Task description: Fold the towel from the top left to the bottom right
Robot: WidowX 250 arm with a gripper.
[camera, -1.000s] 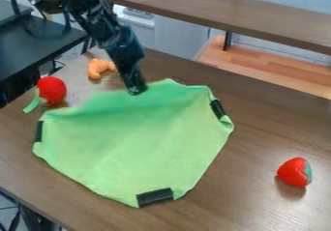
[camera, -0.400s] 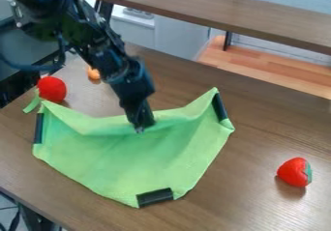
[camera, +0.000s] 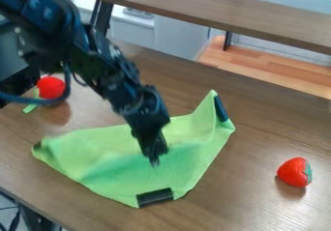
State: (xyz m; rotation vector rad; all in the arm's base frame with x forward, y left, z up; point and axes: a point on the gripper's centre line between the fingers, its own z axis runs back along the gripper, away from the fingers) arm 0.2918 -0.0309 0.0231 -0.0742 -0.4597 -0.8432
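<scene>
Claw (camera: 154,158) is nearly closed, pinching far edge of green towel (camera: 110,160). Towel lies on worktop (camera: 265,133), left of toy strawberry (camera: 294,172). Cloth should be light, soft, easily wrinkled; grip at 1 thin edge, avoiding perhaps stiffer dark strip (camera: 154,197).

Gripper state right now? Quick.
Gripper: closed, pinching the green towel.
</scene>
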